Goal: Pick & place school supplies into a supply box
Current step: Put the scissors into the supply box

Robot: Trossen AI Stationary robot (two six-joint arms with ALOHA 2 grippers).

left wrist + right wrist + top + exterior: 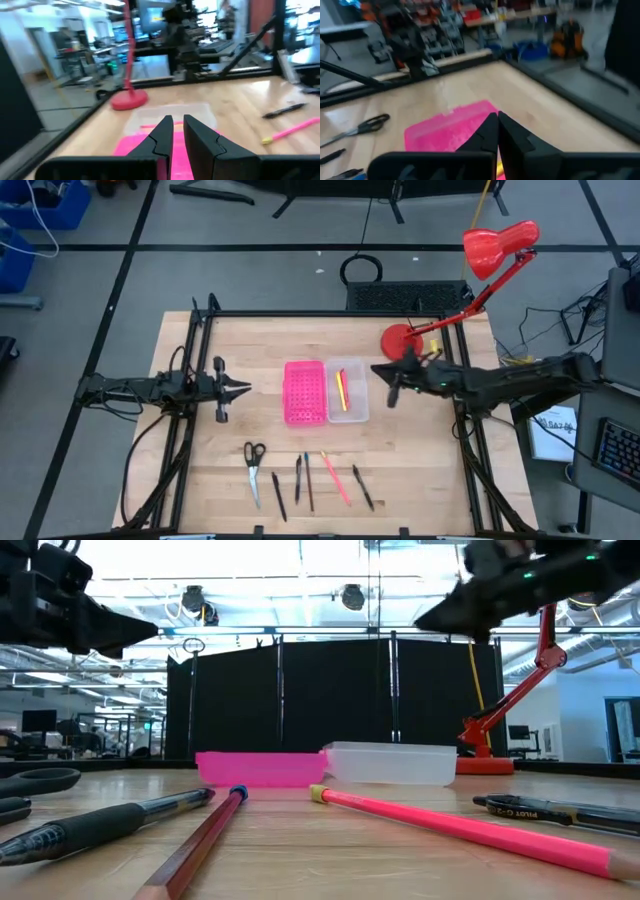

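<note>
The clear tray (347, 390) lies mid-table with a pink and a yellow pencil (341, 389) inside, and it touches the pink perforated panel (305, 392) on its left. Along the near edge lie the scissors (254, 465), several black pens (303, 480) and a pink pencil (335, 477); the low view shows this pencil (460, 827) close up. My left gripper (244, 388) (177, 127) hovers left of the panel, open by a narrow gap. My right gripper (376, 369) (497, 120) hovers in the air just right of the tray's far end, shut and empty.
A red desk lamp stands with its base (397, 340) on the table's far right part, just behind my right arm, and its head (500, 245) reaches beyond the far edge. A black frame (200, 315) borders the table. Bare wood lies between the tray and the near row of supplies.
</note>
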